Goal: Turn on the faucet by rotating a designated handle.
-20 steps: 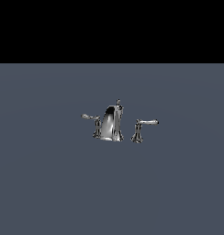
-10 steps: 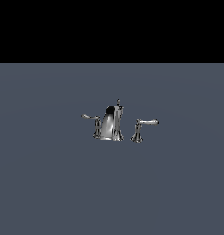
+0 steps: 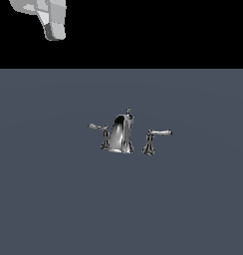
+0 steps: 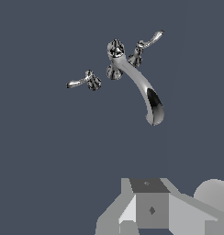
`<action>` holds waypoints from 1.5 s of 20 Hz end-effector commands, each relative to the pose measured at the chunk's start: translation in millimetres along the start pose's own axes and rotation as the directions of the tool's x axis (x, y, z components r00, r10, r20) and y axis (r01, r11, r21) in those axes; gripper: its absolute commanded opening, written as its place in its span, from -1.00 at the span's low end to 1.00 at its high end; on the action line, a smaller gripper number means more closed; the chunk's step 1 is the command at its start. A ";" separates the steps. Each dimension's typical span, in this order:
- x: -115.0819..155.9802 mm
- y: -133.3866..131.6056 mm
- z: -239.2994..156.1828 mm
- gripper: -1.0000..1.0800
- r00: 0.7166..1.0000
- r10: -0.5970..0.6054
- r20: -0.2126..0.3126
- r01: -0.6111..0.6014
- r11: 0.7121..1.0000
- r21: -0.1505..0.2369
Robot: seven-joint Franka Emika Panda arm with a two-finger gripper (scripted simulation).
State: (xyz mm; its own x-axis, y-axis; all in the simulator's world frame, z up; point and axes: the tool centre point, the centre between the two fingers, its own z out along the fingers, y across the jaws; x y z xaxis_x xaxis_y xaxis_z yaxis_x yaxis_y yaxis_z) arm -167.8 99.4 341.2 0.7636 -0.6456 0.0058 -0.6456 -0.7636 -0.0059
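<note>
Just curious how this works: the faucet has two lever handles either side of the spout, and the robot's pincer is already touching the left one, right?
Not quite. The faucet does have two lever handles flanking the spout, but the exterior view shows the pincer far up in the corner, well away from the left handle, touching nothing.

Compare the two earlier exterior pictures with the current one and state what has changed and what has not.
Part of the robot arm has entered the exterior view at its upper left, far above the faucet. It touches nothing. The faucet and both levers are unchanged.
</note>
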 end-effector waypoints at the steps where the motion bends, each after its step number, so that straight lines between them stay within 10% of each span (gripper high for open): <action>1: 3.5 -11.1 12.4 -1.00 0.999 0.054 0.001 -0.054 0.999 0.001; 30: 73.5 -103.4 134.8 -1.00 0.835 0.550 0.007 -0.550 0.835 0.001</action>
State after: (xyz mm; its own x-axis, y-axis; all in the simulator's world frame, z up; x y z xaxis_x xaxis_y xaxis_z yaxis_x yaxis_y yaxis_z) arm -49.9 131.3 213.8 0.3090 -0.9510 -0.0055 -0.9510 -0.3090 -0.0090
